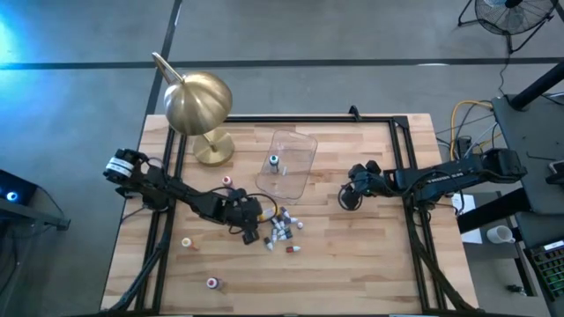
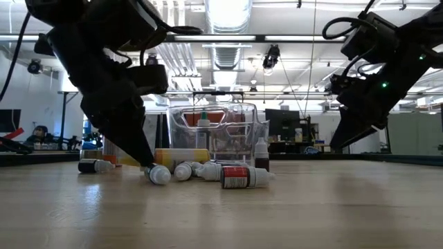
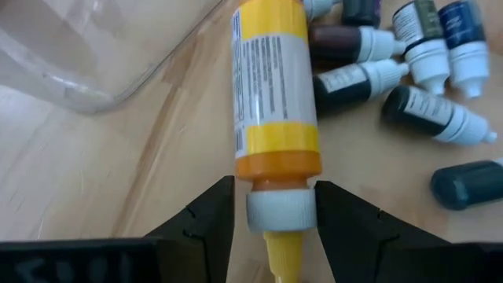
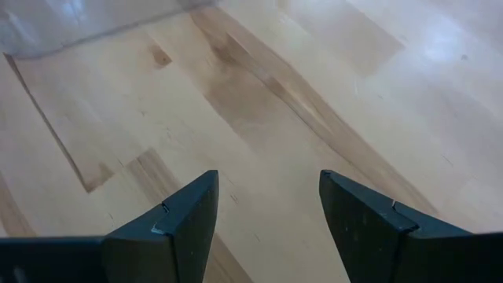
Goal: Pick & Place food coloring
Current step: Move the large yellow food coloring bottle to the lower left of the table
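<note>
A yellow food coloring bottle [image 3: 271, 86] with a white label lies on its side on the wood, its white cap [image 3: 280, 211] and yellow nozzle toward my left gripper [image 3: 275, 182]. That gripper is open and slants down, one finger on each side of the cap, tips at table level [image 2: 149, 168]. Several small dark bottles with white caps [image 3: 428, 110] lie in a heap beside it [image 1: 284, 231]. One bottle [image 1: 275, 161] stands in the clear tub [image 1: 295, 167]. My right gripper [image 4: 269, 177] hangs open over bare wood to the right of the tub [image 1: 350, 198]. My left gripper's fingers [image 3: 212, 220] stand close against the two sides of the yellow bottle's white cap [image 3: 280, 211], slanting down from the table's left and pointing along the bottle. Whether they touch the cap I cannot tell. The bottle lies flat on the table.
A brass dome lamp [image 1: 198, 106] stands at the far left corner. Single bottles stand apart on the left half [image 1: 227, 180] [image 1: 187, 241] [image 1: 212, 283]. A black frame rail [image 1: 410, 176] runs around the tabletop. Bare wood stretches along the near right.
</note>
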Available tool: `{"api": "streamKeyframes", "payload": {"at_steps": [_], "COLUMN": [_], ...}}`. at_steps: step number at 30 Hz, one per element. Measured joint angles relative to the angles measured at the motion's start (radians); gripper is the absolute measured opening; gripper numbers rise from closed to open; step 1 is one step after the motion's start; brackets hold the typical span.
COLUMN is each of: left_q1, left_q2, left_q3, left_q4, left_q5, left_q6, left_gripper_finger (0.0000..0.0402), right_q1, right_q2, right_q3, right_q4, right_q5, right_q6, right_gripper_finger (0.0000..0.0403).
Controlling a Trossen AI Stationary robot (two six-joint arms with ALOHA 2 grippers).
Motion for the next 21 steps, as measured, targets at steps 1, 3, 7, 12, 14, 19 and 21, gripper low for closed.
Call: {"api": "streamKeyframes", "payload": {"at_steps": [1,3,7,12,14,19,21], "left_q1": [0.0,0.0,0.0,0.001,0.001,0.001,0.001], "left_q2": [0.0,0.0,0.0,0.0,0.0,0.0,0.0], "left_q3": [-0.004,-0.015,-0.023,-0.026,-0.026,-0.026,-0.026], "left_q4": [0.0,0.0,0.0,0.004,0.004,0.008,0.008], "left_q5": [-0.001,-0.002,-0.005,-0.023,-0.045,-0.067,-0.067], "left_q6": [0.002,0.006,-0.001,-0.046,-0.069,-0.079,-0.079], "left_gripper_finger": [0.0145,0.0145,0.0145,0.0145,0.0145,0.0145,0.0145], "right_q1": [0.0,0.0,0.0,0.0,0.0,0.0,0.0], "right_q2": [0.0,0.0,0.0,0.0,0.0,0.0,0.0], "right_q3": [0.001,0.001,0.0,0.0,0.0,0.0,0.0], "right_q4": [0.001,-0.001,-0.001,0.0,-0.001,-0.001,0.0], "right_q5": [0.0,0.0,0.0,0.0,0.0,0.0,0.0], "right_q6": [0.0,0.0,0.0,0.0,0.0,0.0,0.0], "right_gripper_finger": [0.0215,0.0215,0.0215,0.0215,0.0215,0.0215,0.0215]}}
